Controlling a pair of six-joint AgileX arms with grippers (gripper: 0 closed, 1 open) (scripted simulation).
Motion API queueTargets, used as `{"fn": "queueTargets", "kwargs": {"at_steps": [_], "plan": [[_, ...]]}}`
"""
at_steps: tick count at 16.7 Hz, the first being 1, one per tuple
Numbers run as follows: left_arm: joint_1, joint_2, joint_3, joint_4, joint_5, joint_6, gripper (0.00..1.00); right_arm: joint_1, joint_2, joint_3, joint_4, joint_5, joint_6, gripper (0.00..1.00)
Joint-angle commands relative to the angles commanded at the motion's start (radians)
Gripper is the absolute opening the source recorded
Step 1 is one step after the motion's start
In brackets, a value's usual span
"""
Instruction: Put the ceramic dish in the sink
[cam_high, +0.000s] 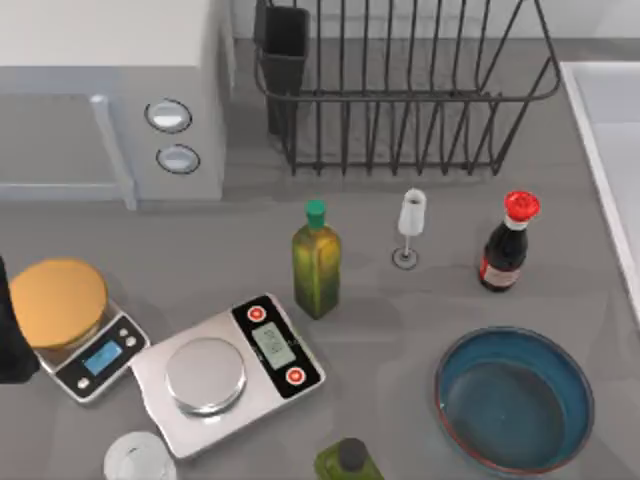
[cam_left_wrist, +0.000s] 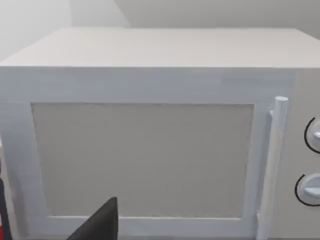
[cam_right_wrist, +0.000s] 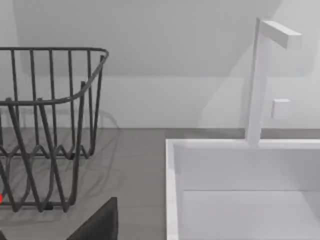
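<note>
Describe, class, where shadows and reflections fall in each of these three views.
Top view: soft shadows beside the green-capped bottle and red-capped bottle; the ceramic dish has a faint sheen. Left wrist view: flat, even light on the microwave. Right wrist view: a broad, straight-edged shadow lies on the wall, and the dish rack casts a faint shadow left of the sink.

No legible text on anything.

Grey table (cam_high: 400, 300) is carrying microwave (cam_high: 110, 90), rack (cam_high: 400, 90), two scales (cam_high: 225, 370), oil bottle (cam_high: 316, 258), glass (cam_high: 410, 225), sauce bottle (cam_high: 508, 245), dish (cam_high: 514, 398), cup (cam_high: 138, 458).
</note>
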Motion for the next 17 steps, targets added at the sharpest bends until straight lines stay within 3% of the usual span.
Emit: {"fn": "queueTargets", "kwargs": {"at_steps": [7,17], "plan": [[0.000,0.000,0.000,0.000,0.000,0.000,1.00,0.057,0.161,0.144,-0.151,0.000,0.058,1.00],[0.000,0.000,0.000,0.000,0.000,0.000,1.00,0.298,1.009,0.758,-0.821,0.000,0.304,1.00]]}}
